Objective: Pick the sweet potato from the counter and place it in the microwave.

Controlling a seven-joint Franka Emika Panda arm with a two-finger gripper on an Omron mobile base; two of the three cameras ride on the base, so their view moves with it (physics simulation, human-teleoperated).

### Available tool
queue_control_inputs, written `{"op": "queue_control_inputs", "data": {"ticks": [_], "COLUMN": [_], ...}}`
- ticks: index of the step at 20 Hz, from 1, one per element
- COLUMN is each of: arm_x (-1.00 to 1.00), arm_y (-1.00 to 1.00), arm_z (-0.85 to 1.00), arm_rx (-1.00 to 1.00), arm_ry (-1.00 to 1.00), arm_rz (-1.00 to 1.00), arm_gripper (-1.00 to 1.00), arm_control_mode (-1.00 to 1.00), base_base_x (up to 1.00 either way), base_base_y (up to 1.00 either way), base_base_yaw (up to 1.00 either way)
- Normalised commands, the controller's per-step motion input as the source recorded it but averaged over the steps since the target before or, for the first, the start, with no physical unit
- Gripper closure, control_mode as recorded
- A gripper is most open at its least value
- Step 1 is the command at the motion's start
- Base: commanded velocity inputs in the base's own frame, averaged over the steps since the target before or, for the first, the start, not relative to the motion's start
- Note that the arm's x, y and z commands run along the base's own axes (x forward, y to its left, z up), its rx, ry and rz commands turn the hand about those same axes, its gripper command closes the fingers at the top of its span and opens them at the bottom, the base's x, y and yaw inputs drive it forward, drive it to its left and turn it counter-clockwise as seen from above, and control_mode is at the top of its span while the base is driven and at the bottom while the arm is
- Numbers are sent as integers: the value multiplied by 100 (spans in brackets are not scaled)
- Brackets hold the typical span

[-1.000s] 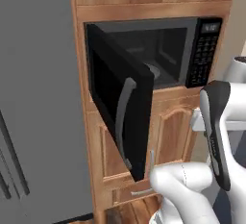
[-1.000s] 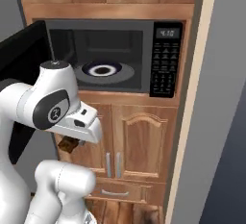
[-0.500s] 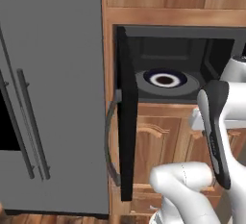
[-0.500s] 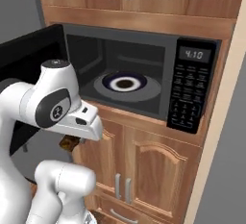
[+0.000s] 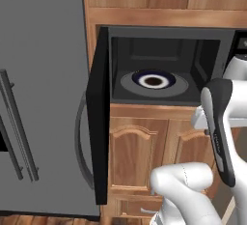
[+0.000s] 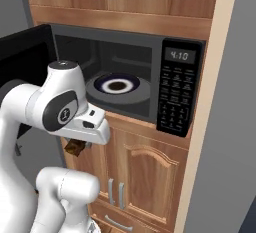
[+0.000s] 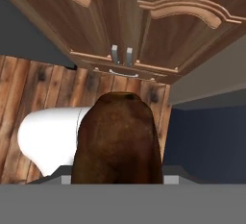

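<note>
Holding the sweet potato [image 7: 116, 141] below the open microwave [image 6: 150, 84].
I see a dark brown, mottled lump clamped in my gripper [image 6: 76, 148].

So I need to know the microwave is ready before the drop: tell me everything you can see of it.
The microwave is a wide black box set into wooden cabinets. Its side-hinged door stands swung fully open at the left, curved handle showing. Inside lies a round grey turntable with a small blue-rimmed bowl on it. A keypad and lit display sit on the right.
</note>
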Motion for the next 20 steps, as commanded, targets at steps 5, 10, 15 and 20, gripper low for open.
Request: {"op": "queue_control_inputs", "data": {"ticks": [5, 10, 15, 20], "arm_x": [0, 0, 0, 0], "arm_y": [0, 0, 0, 0], "arm_z": [0, 0, 0, 0], "arm_rx": [0, 0, 0, 0], "arm_ry": [0, 0, 0, 0], "arm_rz": [0, 0, 0, 0], "arm_gripper": [100, 100, 100, 100], "arm_control_mode": [100, 100, 100, 100], "base_base_x": [14, 40, 23, 0], "base_base_y": [0, 0, 0, 0], "base_base_yaw": [0, 0, 0, 0]}}
